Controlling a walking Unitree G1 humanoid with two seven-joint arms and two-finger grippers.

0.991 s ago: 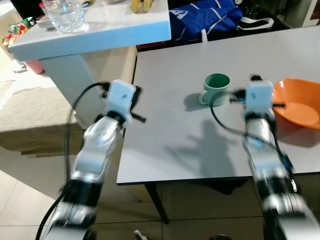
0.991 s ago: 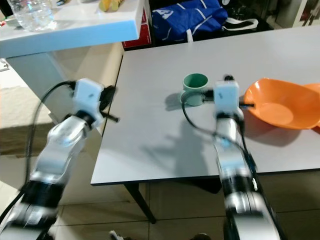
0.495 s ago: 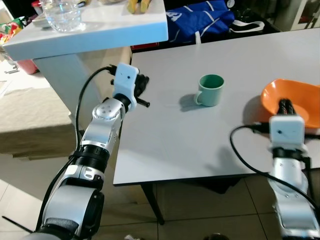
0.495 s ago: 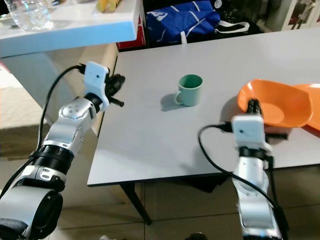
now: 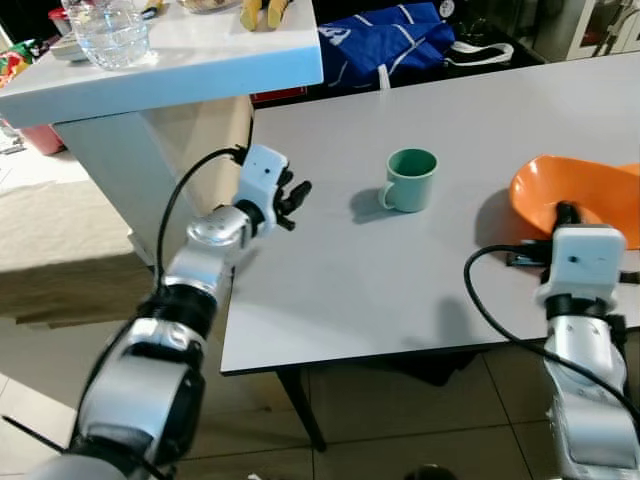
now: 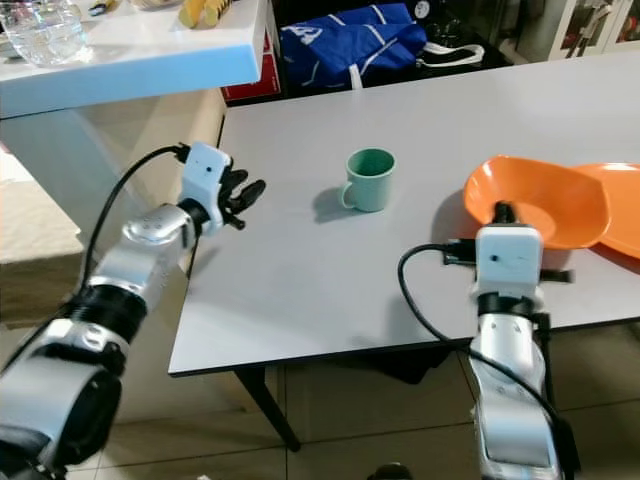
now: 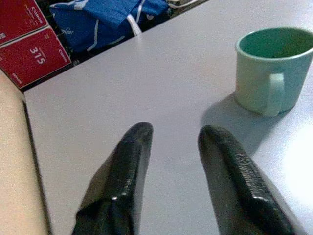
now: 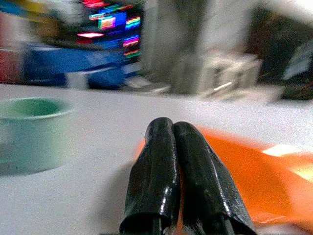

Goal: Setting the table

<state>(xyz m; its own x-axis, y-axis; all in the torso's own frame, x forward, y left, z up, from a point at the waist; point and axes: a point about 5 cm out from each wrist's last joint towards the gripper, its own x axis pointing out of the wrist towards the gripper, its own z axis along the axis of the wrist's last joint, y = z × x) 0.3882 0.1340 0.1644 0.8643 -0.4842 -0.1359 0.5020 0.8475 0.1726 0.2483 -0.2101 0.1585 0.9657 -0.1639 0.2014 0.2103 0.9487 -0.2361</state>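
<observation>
Mug (image 5: 410, 179), pale green, glossy, upright and empty, handle turned toward the table's near-left side, standing alone about mid-table on the grey tabletop (image 5: 340, 280) and casting a soft shadow to its left. Farthest left, a white counter (image 5: 180, 60) beside the table, carrying a clear glass bowl (image 5: 110, 30). Next, left gripper (image 7: 171, 137) hovering low over the table's left edge, black fingers (image 7: 127, 166) spread apart with bare tabletop visible between them, holding nothing, pointed toward the mug but well apart from it. Behind the table's far edge, a blue bag (image 5: 390, 45) with white straps and red boxes (image 7: 29, 44) beside it. Then the mug itself, between the two grippers. Further right, right gripper (image 8: 173, 129) with fingers pressed together, gripping nothing, tips at the near rim of an orange bowl (image 6: 545, 200); touching the rim or just above it, cannot tell. Orange bowl wide and shallow, sitting at the table's right side, with a second orange dish (image 6: 625, 205) just beside it at the right edge.
</observation>
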